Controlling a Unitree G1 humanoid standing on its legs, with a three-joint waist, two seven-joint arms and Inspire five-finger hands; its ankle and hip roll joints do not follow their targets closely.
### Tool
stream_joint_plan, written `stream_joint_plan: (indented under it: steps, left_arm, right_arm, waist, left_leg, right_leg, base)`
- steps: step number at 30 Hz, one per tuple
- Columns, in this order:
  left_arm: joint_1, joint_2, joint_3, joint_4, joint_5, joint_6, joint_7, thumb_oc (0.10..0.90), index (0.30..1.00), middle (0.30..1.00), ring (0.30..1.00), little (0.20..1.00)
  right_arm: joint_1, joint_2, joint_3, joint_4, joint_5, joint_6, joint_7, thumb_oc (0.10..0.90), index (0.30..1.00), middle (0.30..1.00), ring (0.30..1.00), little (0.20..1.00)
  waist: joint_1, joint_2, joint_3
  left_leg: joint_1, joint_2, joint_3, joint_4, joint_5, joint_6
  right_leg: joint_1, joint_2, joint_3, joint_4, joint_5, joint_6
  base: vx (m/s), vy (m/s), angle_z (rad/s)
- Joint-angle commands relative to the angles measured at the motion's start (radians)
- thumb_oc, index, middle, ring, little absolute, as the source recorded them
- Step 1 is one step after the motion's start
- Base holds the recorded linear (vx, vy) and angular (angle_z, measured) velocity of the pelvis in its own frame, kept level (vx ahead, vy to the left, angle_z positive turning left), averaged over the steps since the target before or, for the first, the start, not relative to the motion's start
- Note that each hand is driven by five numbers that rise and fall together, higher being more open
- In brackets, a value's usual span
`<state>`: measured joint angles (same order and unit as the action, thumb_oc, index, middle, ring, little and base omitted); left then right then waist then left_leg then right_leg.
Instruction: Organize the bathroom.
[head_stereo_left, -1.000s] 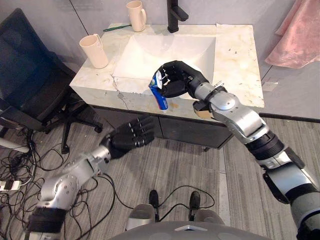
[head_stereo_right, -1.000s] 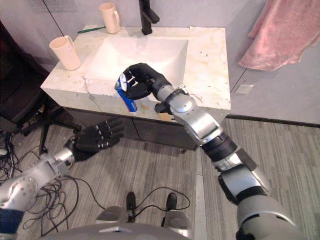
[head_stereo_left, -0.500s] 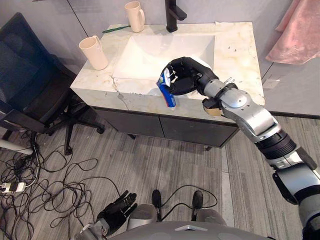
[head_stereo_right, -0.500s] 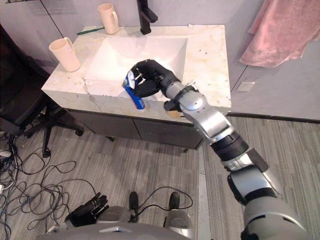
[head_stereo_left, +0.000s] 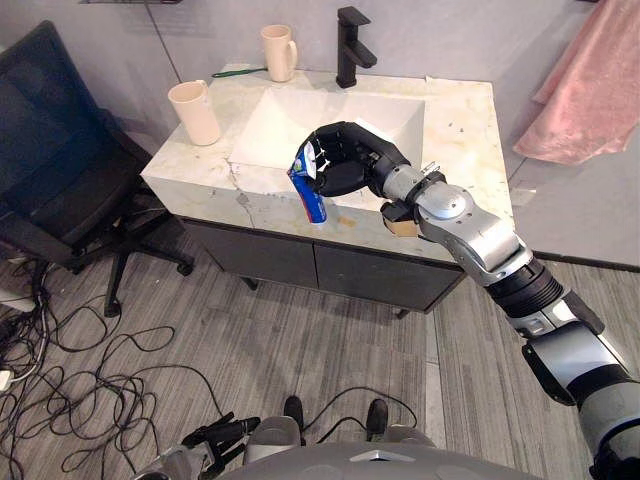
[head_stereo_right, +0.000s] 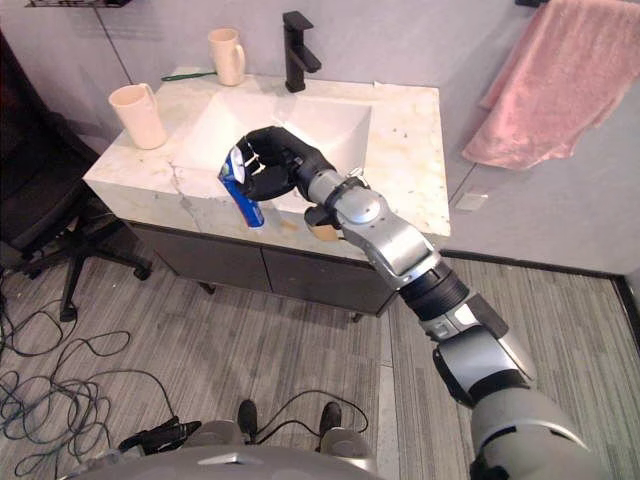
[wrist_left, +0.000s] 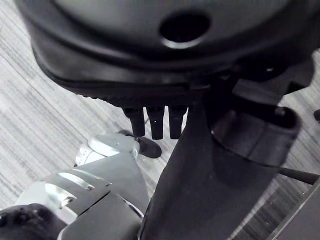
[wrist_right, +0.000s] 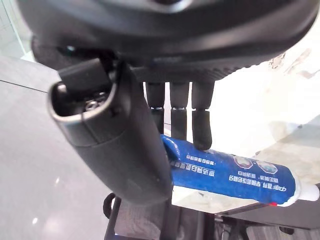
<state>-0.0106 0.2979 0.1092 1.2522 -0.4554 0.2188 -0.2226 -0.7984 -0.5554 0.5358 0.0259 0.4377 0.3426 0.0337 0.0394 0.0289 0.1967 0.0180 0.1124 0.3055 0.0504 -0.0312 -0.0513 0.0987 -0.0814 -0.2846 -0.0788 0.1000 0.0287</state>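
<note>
My right hand (head_stereo_left: 347, 165) is shut on a blue toothpaste tube (head_stereo_left: 308, 192) and holds it above the front edge of the marble counter (head_stereo_left: 462, 150), just in front of the white sink basin (head_stereo_left: 345, 118). The tube hangs tilted, cap end down and outward. In the right wrist view the fingers (wrist_right: 201, 127) and thumb pinch the tube (wrist_right: 235, 176) near its crimped end. My left hand (head_stereo_left: 222, 437) hangs low beside my left leg, fingers (wrist_left: 156, 120) straight and holding nothing.
A cream mug (head_stereo_left: 195, 111) stands at the counter's left end. A second mug (head_stereo_left: 279, 52) and a green toothbrush (head_stereo_left: 238, 71) lie at the back, left of the black faucet (head_stereo_left: 352, 45). A pink towel (head_stereo_left: 590, 90) hangs at right; a black chair (head_stereo_left: 50, 165) stands at left.
My left arm has dropped from in front of the cabinet down to beside my left leg. The right hand still holds the tube at the counter's front edge; the camera has shifted.
</note>
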Motion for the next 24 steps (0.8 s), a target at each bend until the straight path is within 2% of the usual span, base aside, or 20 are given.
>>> stream_joint_plan:
  steps: [1, 3, 5, 12, 14, 15, 16, 17, 18, 19, 20, 24]
  left_arm:
    - [0.057, -0.024, -0.173, 0.077, 0.196, 0.053, -0.003, 0.8, 0.9, 0.9, 0.9, 0.9]
    - [0.053, -0.003, -0.207, 0.05, 0.205, 0.096, -0.001, 0.8, 0.9, 0.9, 0.9, 0.9]
    - [0.05, 0.007, -0.22, 0.048, 0.188, 0.106, 0.005, 0.8, 0.9, 0.9, 0.9, 0.9]
    - [0.037, 0.036, -0.222, 0.038, 0.166, 0.103, 0.021, 0.8, 0.9, 0.9, 0.9, 0.9]
    - [0.035, 0.045, -0.222, 0.036, 0.182, 0.093, 0.014, 0.8, 0.9, 0.9, 0.9, 0.9]
    - [0.035, 0.049, -0.217, 0.039, 0.186, 0.085, 0.015, 0.8, 0.9, 0.9, 0.9, 0.9]
    - [0.035, 0.05, -0.216, 0.041, 0.185, 0.083, 0.017, 0.8, 0.9, 0.9, 0.9, 0.9]
    - [0.036, 0.05, -0.204, 0.037, 0.187, 0.079, 0.024, 0.8, 0.9, 0.9, 0.9, 0.9]
    - [0.034, 0.049, -0.202, 0.037, 0.169, 0.074, 0.033, 0.8, 0.9, 0.9, 0.9, 0.9]
    - [0.026, 0.052, -0.208, 0.032, 0.169, 0.071, 0.026, 0.8, 0.9, 0.9, 0.9, 0.9]
    - [-0.001, 0.082, -0.24, 0.017, 0.181, 0.07, 0.018, 0.8, 0.9, 0.9, 0.9, 0.9]
    - [-0.052, 0.097, -0.265, 0.0, 0.2, 0.071, 0.018, 0.8, 0.9, 0.9, 0.9, 0.9]
  right_arm:
    - [-0.141, 0.052, -0.112, -0.055, -0.042, -0.119, -0.059, 0.4, 0.3, 0.3, 0.3, 0.3]
    - [-0.124, 0.057, -0.118, -0.042, -0.059, -0.149, -0.055, 0.4, 0.3, 0.3, 0.3, 0.3]
    - [-0.121, 0.06, -0.123, -0.039, -0.053, -0.162, -0.052, 0.4, 0.3, 0.3, 0.3, 0.3]
    - [-0.119, 0.078, -0.139, -0.048, -0.059, -0.171, -0.068, 0.4, 0.3, 0.3, 0.3, 0.3]
    - [-0.103, 0.079, -0.142, -0.048, -0.08, -0.192, -0.069, 0.4, 0.3, 0.3, 0.3, 0.3]
    - [-0.097, 0.075, -0.145, -0.045, -0.085, -0.207, -0.06, 0.4, 0.3, 0.3, 0.3, 0.3]
    - [-0.096, 0.074, -0.146, -0.044, -0.085, -0.211, -0.057, 0.4, 0.3, 0.3, 0.3, 0.3]
    - [-0.103, 0.072, -0.14, -0.041, -0.087, -0.217, -0.061, 0.4, 0.3, 0.3, 0.3, 0.3]
    - [-0.11, 0.074, -0.136, -0.042, -0.089, -0.217, -0.069, 0.4, 0.3, 0.3, 0.3, 0.3]
    - [-0.119, 0.076, -0.13, -0.036, -0.095, -0.223, -0.084, 0.4, 0.3, 0.3, 0.3, 0.3]
    - [-0.149, 0.072, -0.123, -0.021, -0.075, -0.243, -0.106, 0.4, 0.3, 0.3, 0.3, 0.3]
    - [-0.128, 0.041, -0.158, -0.027, -0.074, -0.272, -0.113, 0.4, 0.3, 0.3, 0.3, 0.3]
  waist:
    - [-0.048, -0.029, -0.014]
    - [-0.044, -0.022, -0.009]
    - [-0.043, -0.014, -0.003]
    - [-0.04, 0.012, 0.038]
    - [-0.033, 0.034, 0.057]
    - [-0.037, 0.045, 0.069]
    - [-0.036, 0.044, 0.07]
    - [-0.041, 0.048, 0.08]
    - [-0.048, 0.05, 0.09]
    - [-0.059, 0.039, 0.092]
    - [-0.097, 0.027, 0.114]
    - [-0.121, 0.014, 0.114]
  left_leg:
    - [-0.003, 0.06, 0.186, 0.188, -0.036, -0.03]
    - [0.009, 0.026, 0.161, 0.135, -0.05, 0.011]
    - [0.019, 0.003, 0.147, 0.106, -0.05, 0.031]
    - [0.029, -0.038, 0.091, 0.08, -0.057, 0.065]
    - [0.034, -0.062, 0.056, 0.042, -0.047, 0.089]
    - [0.039, -0.069, 0.04, 0.032, -0.047, 0.099]
    - [0.039, -0.073, 0.039, 0.03, -0.048, 0.101]
    - [0.036, -0.072, 0.034, 0.036, -0.04, 0.102]
    - [0.042, -0.074, 0.021, 0.039, -0.044, 0.094]
    - [0.039, -0.085, 0.004, 0.046, -0.053, 0.089]
    - [0.013, -0.099, -0.068, 0.089, -0.087, 0.091]
    - [-0.053, -0.082, -0.1, 0.185, -0.085, 0.083]
  right_leg:
    - [0.013, -0.046, -0.039, 0.043, -0.137, 0.025]
    - [-0.006, -0.068, -0.051, 0.111, -0.156, 0.041]
    - [-0.027, -0.079, -0.044, 0.157, -0.166, 0.057]
    - [-0.109, -0.106, -0.014, 0.32, -0.216, 0.081]
    - [-0.165, -0.126, 0.007, 0.485, -0.239, 0.089]
    - [-0.211, -0.129, 0.034, 0.623, -0.243, 0.091]
    - [-0.225, -0.133, 0.042, 0.647, -0.246, 0.092]
    - [-0.261, -0.12, 0.079, 0.593, -0.187, 0.083]
    - [-0.275, -0.116, 0.098, 0.533, -0.16, 0.084]
    - [-0.276, -0.118, 0.129, 0.405, -0.117, 0.101]
    - [-0.302, -0.058, 0.28, 0.317, -0.063, 0.106]
    - [-0.259, -0.005, 0.321, 0.329, -0.134, 0.074]
  base:
    - [0.02, 0.109, 1.35]
    - [0.04, 0.14, 1.53]
    - [0.05, 0.086, 0.62]
    - [0.01, 0.054, 0.16]
    - [-0.01, 0.107, 0.26]
    - [0.0, 0.077, -0.03]
    - [-0.01, -0.019, -0.12]
    - [0.01, -0.102, -0.02]
    - [0.01, -0.159, 0.12]
    - [0.04, -0.263, 0.1]
    - [0.02, -0.273, 0.19]
    - [0.02, -0.191, 1.15]
